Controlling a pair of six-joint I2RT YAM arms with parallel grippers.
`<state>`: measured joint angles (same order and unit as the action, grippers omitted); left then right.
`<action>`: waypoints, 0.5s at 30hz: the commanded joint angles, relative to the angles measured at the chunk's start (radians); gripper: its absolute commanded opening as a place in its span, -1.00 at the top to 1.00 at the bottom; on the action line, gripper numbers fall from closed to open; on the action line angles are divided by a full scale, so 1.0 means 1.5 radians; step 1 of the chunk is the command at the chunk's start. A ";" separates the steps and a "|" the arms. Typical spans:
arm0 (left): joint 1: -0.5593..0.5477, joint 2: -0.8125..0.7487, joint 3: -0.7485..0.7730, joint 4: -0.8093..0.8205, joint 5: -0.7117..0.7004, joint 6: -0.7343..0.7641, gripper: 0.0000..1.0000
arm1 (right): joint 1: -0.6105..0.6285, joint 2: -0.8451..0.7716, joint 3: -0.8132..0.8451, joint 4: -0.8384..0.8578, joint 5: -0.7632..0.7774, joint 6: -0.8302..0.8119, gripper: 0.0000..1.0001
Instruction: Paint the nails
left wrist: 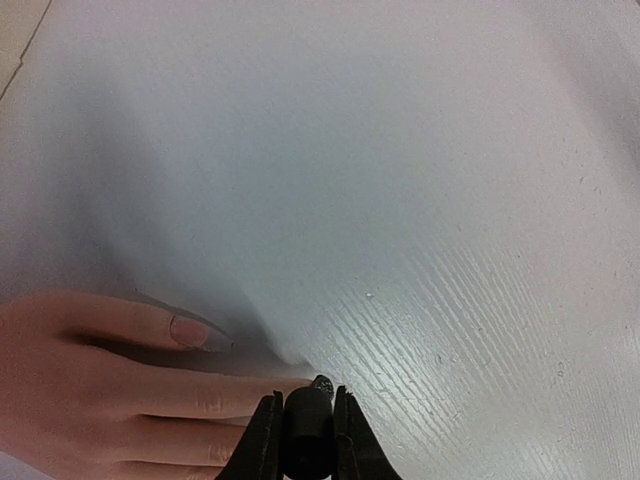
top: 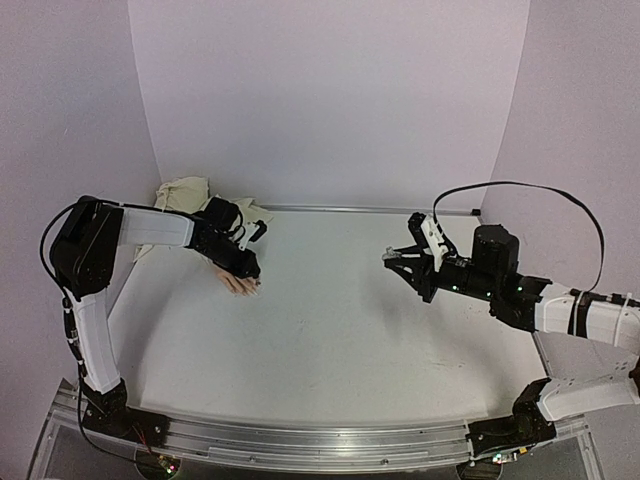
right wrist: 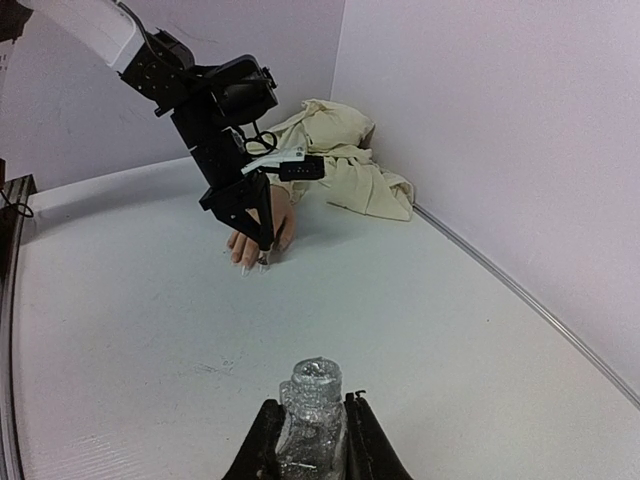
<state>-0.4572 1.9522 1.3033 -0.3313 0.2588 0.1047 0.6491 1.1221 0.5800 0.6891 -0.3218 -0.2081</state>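
One mannequin hand [left wrist: 90, 390] lies flat, one bare nail [left wrist: 188, 331] showing. The left gripper [left wrist: 306, 402] pinches one dark brush [left wrist: 306, 430] at a fingertip; the right gripper [right wrist: 311, 412] clamps one glittery bottle [right wrist: 311, 385].

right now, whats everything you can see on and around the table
mannequin hand: one, pinkish-beige, back left of the table, palm down
nail: one clearly visible, pale pink, on the finger next to the one the brush cap's tip touches
cloth sleeve: one, cream, bunched in the back left corner
polish bottle: one, glittery clear, uncapped, right of centre
brush cap: one, black, tip at a fingertip
table: one, white
cable: one, black, looping over the right arm
left arm: one, white and black, jaws shut on the brush cap
right arm: one, white and black, jaws shut on the polish bottle
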 commanded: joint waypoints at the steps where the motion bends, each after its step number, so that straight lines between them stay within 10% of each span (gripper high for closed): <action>1: 0.003 0.000 0.029 0.019 0.010 -0.001 1.00 | -0.002 -0.005 0.007 0.047 -0.008 0.009 1.00; 15: 0.002 -0.007 0.015 0.021 0.023 -0.003 1.00 | -0.002 -0.007 0.007 0.047 -0.008 0.009 1.00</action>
<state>-0.4572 1.9522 1.3033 -0.3313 0.2687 0.1043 0.6491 1.1221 0.5800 0.6891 -0.3218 -0.2081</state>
